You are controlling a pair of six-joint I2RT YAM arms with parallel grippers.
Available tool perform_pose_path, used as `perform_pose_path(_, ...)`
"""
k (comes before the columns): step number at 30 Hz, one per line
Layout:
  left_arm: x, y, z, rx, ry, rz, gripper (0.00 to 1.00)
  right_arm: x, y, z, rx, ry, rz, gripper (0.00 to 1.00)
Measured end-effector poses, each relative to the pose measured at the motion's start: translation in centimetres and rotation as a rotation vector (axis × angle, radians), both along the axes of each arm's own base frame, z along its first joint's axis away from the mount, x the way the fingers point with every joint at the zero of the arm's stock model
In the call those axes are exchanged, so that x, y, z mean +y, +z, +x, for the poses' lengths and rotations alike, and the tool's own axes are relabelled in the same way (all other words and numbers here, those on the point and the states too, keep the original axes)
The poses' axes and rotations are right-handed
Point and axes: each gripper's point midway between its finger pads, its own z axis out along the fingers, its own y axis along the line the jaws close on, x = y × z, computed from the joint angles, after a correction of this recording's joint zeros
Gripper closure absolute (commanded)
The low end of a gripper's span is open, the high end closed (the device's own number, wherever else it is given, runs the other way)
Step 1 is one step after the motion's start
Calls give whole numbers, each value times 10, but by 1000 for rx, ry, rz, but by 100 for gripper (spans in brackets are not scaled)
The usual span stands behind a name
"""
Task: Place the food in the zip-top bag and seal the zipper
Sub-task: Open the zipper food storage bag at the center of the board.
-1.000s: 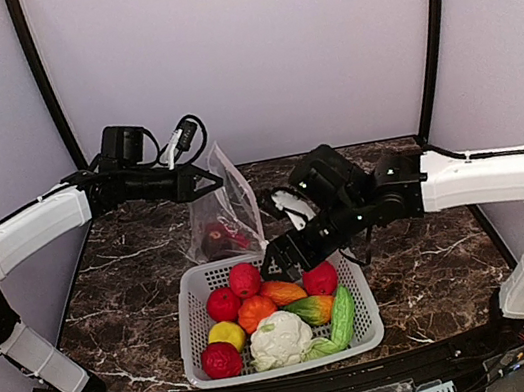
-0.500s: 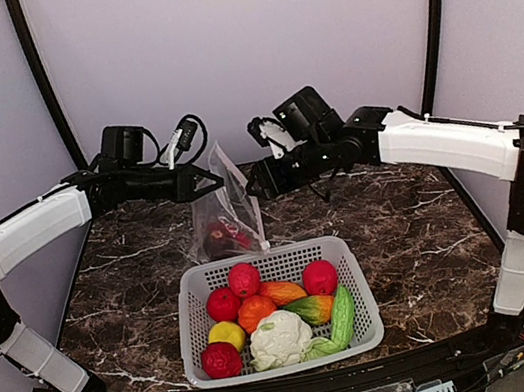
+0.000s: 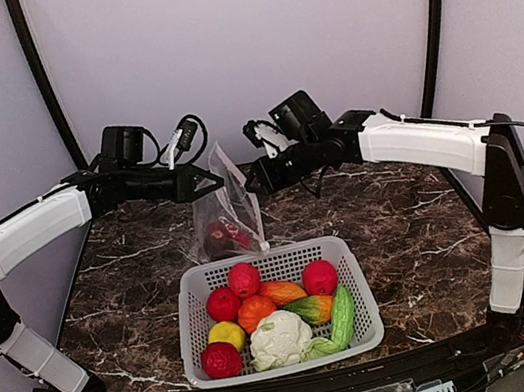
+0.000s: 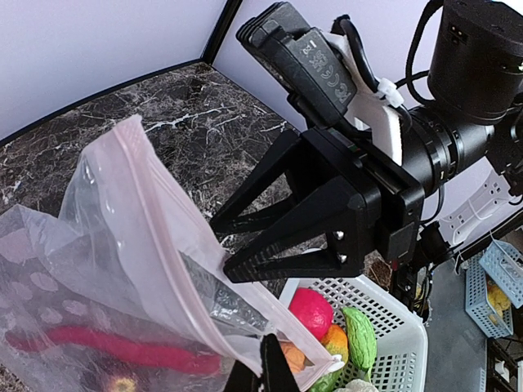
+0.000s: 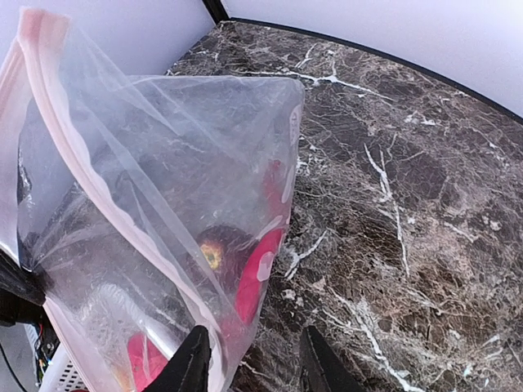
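Observation:
The clear zip-top bag hangs upright behind the basket. My left gripper is shut on its top edge, on the zipper, a pinkish-white strip; its fingertips pinch that strip. The bag holds a dark red fruit and a red chili. My right gripper is open and empty, right beside the bag's mouth. In the right wrist view the bag lies against its left finger. More food, such as the white cauliflower, lies in the basket.
The white slotted basket stands at the near middle of the dark marble table, with red, orange, yellow and green toy food in it. It also shows in the left wrist view. Black frame posts and pale walls close the back.
My right arm has lifted from over the basket and swung back to the bag's mouth, empty. The left gripper and the bag have stayed still.

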Motion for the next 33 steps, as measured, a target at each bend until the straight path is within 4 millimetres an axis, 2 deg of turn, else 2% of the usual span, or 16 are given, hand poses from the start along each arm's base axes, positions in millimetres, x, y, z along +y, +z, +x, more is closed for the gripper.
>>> perform_pose_path(5,0,0,0,0,0,0,99,9,-4,-1,15,42,25,74)
perform_pose_path(8,0,0,0,0,0,0,99,14,-7,-3,28,61,40,99)
perform_pose_path(15,2,-2,3,-17,12,15,99,10,1,1,-2,49,33,100)
perform_pose_path(19,9,-7,11,-44,62,64,99,-17,28,9,-66,-27,6,100)
perform_pose_path(21,14,-9,16,-52,103,91,99,-36,53,11,-114,-71,2,100)
perform_pose_path(23,19,-7,22,-57,145,112,99,-56,89,9,-175,-117,7,100)
perform_pose_path(26,18,12,30,-84,186,87,99,-75,136,-2,-248,-151,45,100)
perform_pose_path(27,14,22,31,-96,192,66,99,-77,144,-8,-260,-154,50,100)
perform_pose_path(30,7,38,34,-108,205,14,99,-86,151,-17,-273,-169,49,100)
perform_pose_path(33,1,31,38,-66,213,-6,99,-91,130,-14,-240,-195,10,100)
